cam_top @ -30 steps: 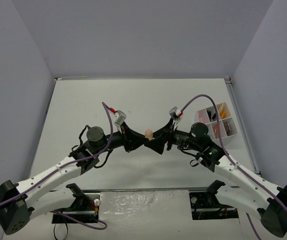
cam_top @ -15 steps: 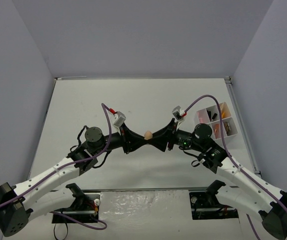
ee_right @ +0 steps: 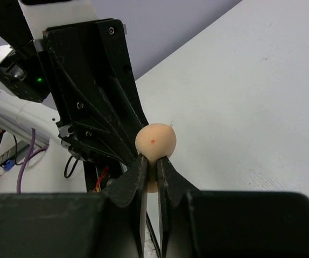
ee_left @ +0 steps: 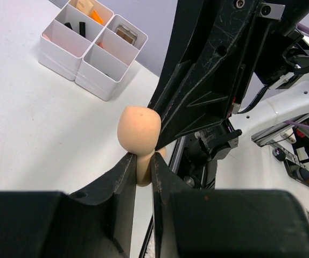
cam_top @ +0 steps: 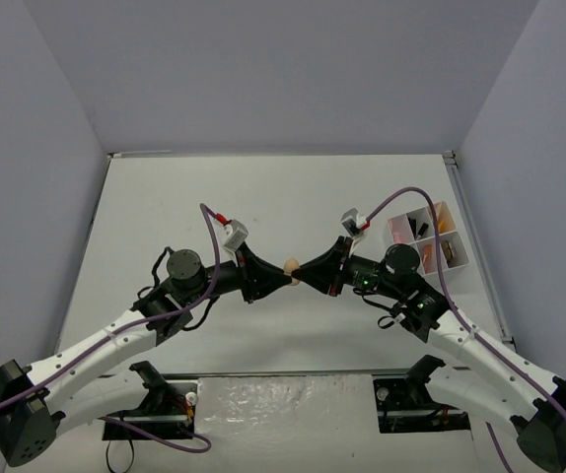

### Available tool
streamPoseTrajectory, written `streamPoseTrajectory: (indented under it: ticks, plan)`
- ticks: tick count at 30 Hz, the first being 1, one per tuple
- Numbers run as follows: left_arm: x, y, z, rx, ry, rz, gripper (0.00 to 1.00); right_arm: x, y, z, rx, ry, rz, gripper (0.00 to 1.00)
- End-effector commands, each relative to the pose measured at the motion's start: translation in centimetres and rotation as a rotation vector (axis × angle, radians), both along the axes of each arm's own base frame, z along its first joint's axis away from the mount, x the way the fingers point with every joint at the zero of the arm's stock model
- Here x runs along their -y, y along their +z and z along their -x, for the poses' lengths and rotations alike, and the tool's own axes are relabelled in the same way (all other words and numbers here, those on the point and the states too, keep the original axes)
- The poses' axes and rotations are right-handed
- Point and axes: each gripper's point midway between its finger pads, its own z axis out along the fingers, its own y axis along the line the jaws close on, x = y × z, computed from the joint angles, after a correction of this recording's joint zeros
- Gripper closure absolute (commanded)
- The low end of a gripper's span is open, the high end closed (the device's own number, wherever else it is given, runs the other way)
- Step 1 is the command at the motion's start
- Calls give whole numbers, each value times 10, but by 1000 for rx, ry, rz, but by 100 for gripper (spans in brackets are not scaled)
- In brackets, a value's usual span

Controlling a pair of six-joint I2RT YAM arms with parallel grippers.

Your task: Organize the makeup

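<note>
A beige makeup sponge (cam_top: 290, 265) hangs above the table's middle, pinched from both sides. My left gripper (cam_top: 285, 270) is shut on it from the left; in the left wrist view the sponge (ee_left: 139, 134) bulges above the black fingers (ee_left: 123, 171). My right gripper (cam_top: 300, 269) is shut on the same sponge (ee_right: 155, 142) from the right, its fingers (ee_right: 138, 173) squeezing the narrow part. More makeup, orange, dark and brown pieces, lies in the white tray (cam_top: 429, 236) at the right.
The white four-compartment tray (ee_left: 90, 48) stands near the table's right edge, behind the right arm. Purple cables loop over both wrists. Grey walls close in the table at the back and both sides.
The right gripper has closed on the sponge that the left gripper holds. The left gripper has stayed shut on it.
</note>
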Motion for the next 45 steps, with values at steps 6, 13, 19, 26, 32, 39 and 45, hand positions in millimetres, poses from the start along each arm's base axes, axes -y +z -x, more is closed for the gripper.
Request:
streamPoseTrajectory:
  ticks: [6,13,19,26,32,39,45]
  plan:
    - [-3,30,1,85,13,31,49,17,27,-19,139,-143,29,100]
    - [-20,13,-22,32,184,-62,11,57,1,-51,131,-389,260,100]
    - [-81,-15,-54,-70,544,-316,5,127,-39,-84,37,-733,586,100]
    - [-181,-16,-58,-99,927,-582,3,180,-66,-114,-80,-956,737,100]
    - [-232,-9,-45,-75,1066,-661,3,230,-87,-136,-207,-1106,819,100]
    - [-243,-17,-44,-47,1091,-667,3,260,-101,-144,-297,-1216,880,100]
    - [-244,-26,-44,-55,1071,-689,3,272,-113,-145,-349,-1256,939,100]
